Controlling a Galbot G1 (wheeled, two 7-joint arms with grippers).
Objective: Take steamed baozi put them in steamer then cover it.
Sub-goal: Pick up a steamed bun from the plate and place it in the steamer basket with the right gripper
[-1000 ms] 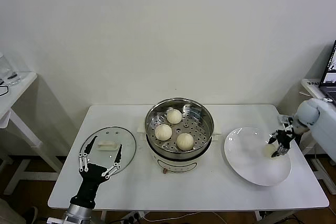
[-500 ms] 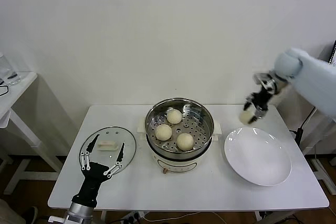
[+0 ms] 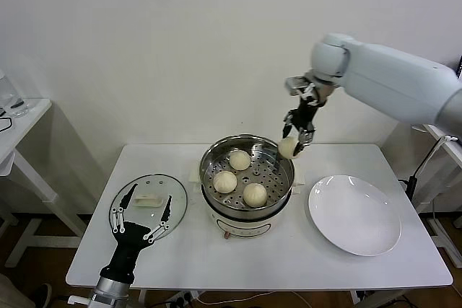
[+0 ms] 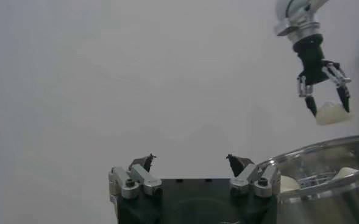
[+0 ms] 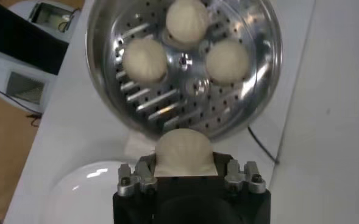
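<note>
Because our right gripper (image 3: 297, 137) is pinching the last bun (image 3: 288, 148) between its fingers, the bun hangs in the air and does not fall. We hold it up high, just over the far right edge of the steamer (image 3: 247, 176), so it can go down without bumping the shiny wall. We think the soft dough could squash if we squeezed harder, so a gentle hold looks right. Down in the pot, three steamed baozi (image 3: 239, 176) sit on the tray with holes, one near the back and two nearer the front. An open spot shows on the tray by the right side, and we guess the fourth bun belongs there. Next to the steamer on the right lies a white plate (image 3: 354, 213) with nothing on it. On the other side, the cover (image 3: 148, 203) lies flat on the surface (image 3: 289, 254), glass down and handle up, so it is easy to grab later. Our left gripper (image 3: 137, 224) waits high by the front edge of that lid with its fingers spread wide, not touching anything. We think it stays close there because closing the pot is its job once the last bun is in.
</note>
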